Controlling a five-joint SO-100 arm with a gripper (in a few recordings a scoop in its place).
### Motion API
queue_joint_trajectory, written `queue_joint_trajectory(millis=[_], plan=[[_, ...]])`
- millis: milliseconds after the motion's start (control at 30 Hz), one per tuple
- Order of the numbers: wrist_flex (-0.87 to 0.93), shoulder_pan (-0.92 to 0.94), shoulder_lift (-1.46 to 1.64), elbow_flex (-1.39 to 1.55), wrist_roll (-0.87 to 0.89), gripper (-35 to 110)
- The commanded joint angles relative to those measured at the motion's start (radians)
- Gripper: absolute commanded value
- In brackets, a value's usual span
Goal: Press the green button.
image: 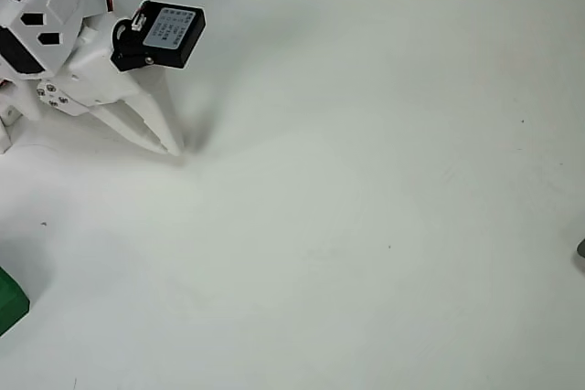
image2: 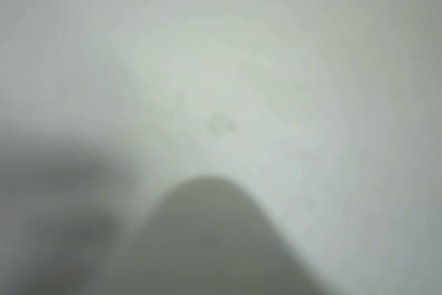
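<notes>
1. In the overhead view, the white plastic two-finger gripper (image: 172, 145) sits at the upper left of the frame, its pointed fingers together at the tips, low over the plain white table (image: 366, 226).
2. A black box-shaped motor with a white label (image: 169, 34) sits on the wrist above the fingers.
3. The bright-green blocky button (image: 11, 297) shows just a corner at the lower left edge, well apart from the gripper.
4. The wrist view is blurred: a grey rounded finger (image2: 214, 240) over the pale table.
</notes>
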Motion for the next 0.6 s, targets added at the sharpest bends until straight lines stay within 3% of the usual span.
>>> queue_joint_trajectory(millis=[0, 567], plan=[[0.020, 0.138, -0.008, -0.011, -0.017, 0], [0.020, 0.112, -0.008, -0.011, 0.014, 0]])
